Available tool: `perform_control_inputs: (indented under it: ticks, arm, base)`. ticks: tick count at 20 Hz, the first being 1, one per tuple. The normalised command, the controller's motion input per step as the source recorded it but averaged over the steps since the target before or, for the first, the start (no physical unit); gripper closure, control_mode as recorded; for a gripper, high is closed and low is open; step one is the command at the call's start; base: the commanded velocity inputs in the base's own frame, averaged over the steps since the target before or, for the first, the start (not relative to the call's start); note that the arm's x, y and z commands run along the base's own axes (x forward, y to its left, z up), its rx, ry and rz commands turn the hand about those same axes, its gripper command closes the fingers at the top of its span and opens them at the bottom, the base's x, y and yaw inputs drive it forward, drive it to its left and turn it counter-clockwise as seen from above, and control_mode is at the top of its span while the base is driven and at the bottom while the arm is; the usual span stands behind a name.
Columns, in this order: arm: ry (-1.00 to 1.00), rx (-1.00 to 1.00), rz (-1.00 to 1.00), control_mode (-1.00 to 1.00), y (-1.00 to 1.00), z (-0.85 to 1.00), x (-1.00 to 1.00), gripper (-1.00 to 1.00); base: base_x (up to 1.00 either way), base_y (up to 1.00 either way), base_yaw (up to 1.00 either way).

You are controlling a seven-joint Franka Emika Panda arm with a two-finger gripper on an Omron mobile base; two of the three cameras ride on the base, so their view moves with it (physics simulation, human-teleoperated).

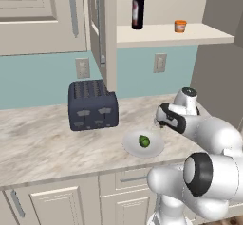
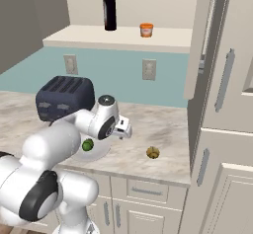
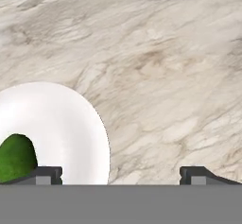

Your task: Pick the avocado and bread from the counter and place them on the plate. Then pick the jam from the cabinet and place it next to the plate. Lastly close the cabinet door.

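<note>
Avocado [image 1: 144, 141] on plate [image 1: 130, 145], jam [image 1: 180, 26] in cabinet [image 1: 190, 35].

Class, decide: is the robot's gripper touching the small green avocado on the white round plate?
Apart. In the hand view the open gripper frames part of the plate and marble counter between its tips, while the small green avocado lies on the white round plate beside one tip, not between them.

Non-task items: appliance, bottle, wall fittings

A dark blue four-slot toaster [image 1: 93, 105] stands upright against the teal backsplash [image 1: 42, 79]. A dark wine bottle [image 1: 137, 6] stands upright on the shelf. Two wall outlets [image 1: 82, 68] [image 1: 160, 62] sit in the backsplash.
</note>
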Motion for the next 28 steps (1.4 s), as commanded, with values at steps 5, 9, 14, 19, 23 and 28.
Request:
perform_control_inputs:
  ticks: [5, 9, 14, 19, 23, 28]
  arm:
    - [0.09, -0.06, -0.03, -1.0, -0.84, -0.01, 0.06, -1.0]
    - [0.07, -0.08, -0.03, -1.0, -0.73, -0.02, 0.0, -1.0]
    - [0.07, -0.06, -0.04, -1.0, -0.64, -0.01, 0.0, -1.0]
    - [0.02, -0.06, -0.06, -1.0, -0.4, -0.12, 0.0, -1.0]
    - [-0.02, -0.07, -0.02, -1.0, -0.27, -0.14, 0.0, -1.0]
    - [0.0, -0.01, 0.0, -1.0, -0.02, -0.09, 0.0, -1.0]
  base:
    - [0.0, 0.0, 0.0]
    - [0.0, 0.0, 0.0]
    - [0.0, 0.0, 0.0]
    - [0.0, 0.0, 0.0]
    - [0.0, 0.0, 0.0]
    - [0.0, 0.0, 0.0]
